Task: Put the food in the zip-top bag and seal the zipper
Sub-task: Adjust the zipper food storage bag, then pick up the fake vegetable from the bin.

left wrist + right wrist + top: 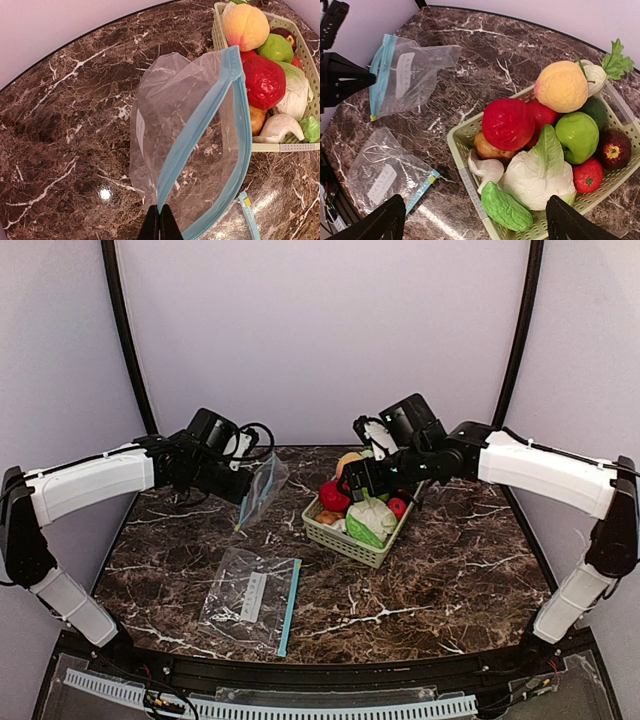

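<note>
My left gripper (238, 490) (159, 226) is shut on the corner of a clear zip-top bag (262, 487) (190, 145) with a blue zipper, holding it above the table with its mouth gaping open. The bag also shows in the right wrist view (407, 80). The food lies piled in a pale green basket (345, 543) (464, 176): a red vegetable (508, 123), a peach (562, 86), a green apple (577, 136), a white cauliflower (535, 182) and a green bumpy vegetable (506, 209). My right gripper (366, 480) (477, 222) is open and empty, hovering over the basket's near side.
A second zip-top bag (252, 598) (382, 175) lies flat on the marble table in front of the left arm. The basket stands at the table's middle right. Purple walls close in the back and sides.
</note>
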